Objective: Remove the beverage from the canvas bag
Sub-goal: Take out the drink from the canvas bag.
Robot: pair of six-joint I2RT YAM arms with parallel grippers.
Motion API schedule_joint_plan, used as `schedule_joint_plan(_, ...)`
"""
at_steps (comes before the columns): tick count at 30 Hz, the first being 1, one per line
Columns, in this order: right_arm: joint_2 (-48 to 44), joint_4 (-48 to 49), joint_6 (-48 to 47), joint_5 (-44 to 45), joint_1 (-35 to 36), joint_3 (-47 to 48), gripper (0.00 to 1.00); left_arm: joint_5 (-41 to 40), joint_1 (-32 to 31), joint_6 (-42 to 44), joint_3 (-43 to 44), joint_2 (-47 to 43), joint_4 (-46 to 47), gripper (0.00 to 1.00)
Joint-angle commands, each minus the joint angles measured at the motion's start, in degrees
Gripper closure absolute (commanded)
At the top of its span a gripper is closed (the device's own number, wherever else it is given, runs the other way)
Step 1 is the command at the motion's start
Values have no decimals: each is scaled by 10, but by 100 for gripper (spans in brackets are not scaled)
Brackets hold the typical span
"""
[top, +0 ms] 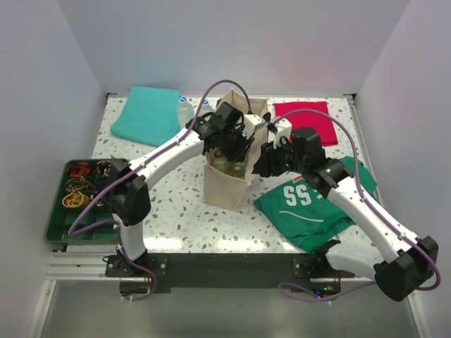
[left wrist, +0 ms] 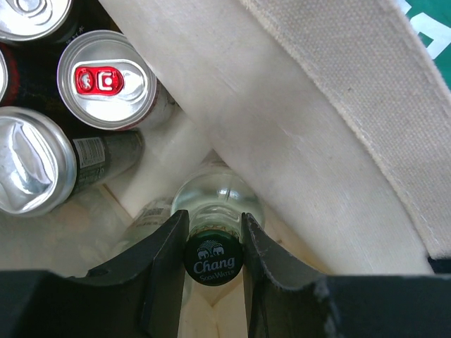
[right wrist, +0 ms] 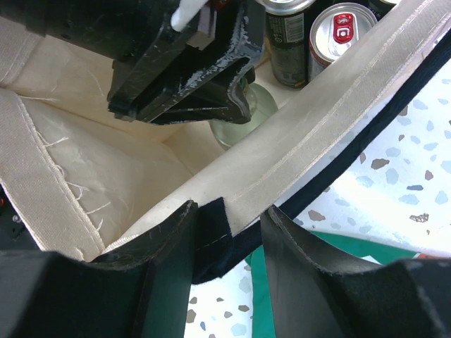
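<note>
The canvas bag stands upright mid-table, beige with navy straps. Inside it, the beverage is a clear glass bottle with a dark green "Chang" cap, standing in a corner of the bag. My left gripper reaches down into the bag and is shut on the bottle's neck just under the cap. From the right wrist the bottle shows beneath the left gripper's fingers. My right gripper straddles the bag's rim where a navy strap is sewn on, jaws apart, one finger inside and one outside.
Several drink cans stand in the bag beside the bottle. A green jersey lies right of the bag, with a red cloth and a teal cloth at the back. A green tray of small items sits far left.
</note>
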Motion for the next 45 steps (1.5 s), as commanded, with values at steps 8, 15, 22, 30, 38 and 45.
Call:
schedule_joint_plan(8, -12, 15, -1, 8, 2, 0, 55, -10, -2, -13, 43, -72, 0, 100)
schedule_joint_plan(15, -15, 23, 6, 10, 2, -4, 55, -9, -2, -16, 51, -87, 12, 100)
schedule_joint_plan(22, -13, 31, 8, 12, 2, -7, 55, -1, -2, -9, 85, -86, -1, 100)
schedule_joint_plan(30, -9, 32, 8, 11, 2, -6, 55, -7, -2, 0, 136, -83, -24, 100)
schedule_joint_plan(38, -3, 33, 7, 11, 3, -4, 55, -21, -2, 0, 152, -93, -21, 100)
schedule_joint_plan(45, -5, 32, 6, 16, 2, -4, 55, -28, -2, 1, 169, -107, -28, 100)
